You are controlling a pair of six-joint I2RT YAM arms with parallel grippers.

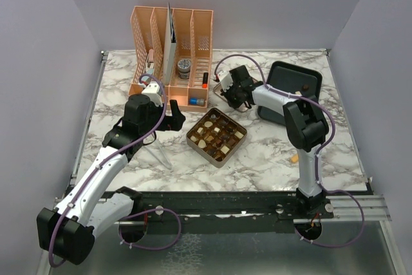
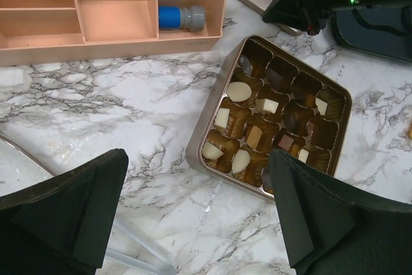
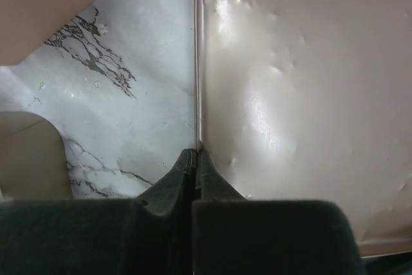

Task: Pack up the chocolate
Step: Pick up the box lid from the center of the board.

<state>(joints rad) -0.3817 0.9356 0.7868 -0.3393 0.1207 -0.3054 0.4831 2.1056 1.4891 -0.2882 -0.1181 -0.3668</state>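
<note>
The square gold tin (image 1: 192,140) lies open mid-table, its cups holding dark, light brown and cream-white chocolate (image 1: 217,134). In the left wrist view the tin (image 2: 199,141) sits just ahead of my fingers, its chocolate (image 2: 239,91) in plain sight. My left gripper (image 1: 168,118) (image 2: 197,159) hovers left of the tin, open, with nothing between its fingers. My right gripper (image 1: 226,88) (image 3: 195,154) is behind the tin, shut on the rim of the pale gold lid (image 3: 290,82), which lies flat on the marble.
A peach desk organizer (image 1: 170,49) stands at the back left, a blue cylinder (image 2: 180,16) in its front bin. A black tray (image 1: 293,82) lies at the back right. A small orange piece (image 1: 293,157) rests near the right arm. A clear strip (image 1: 158,156) lies front left.
</note>
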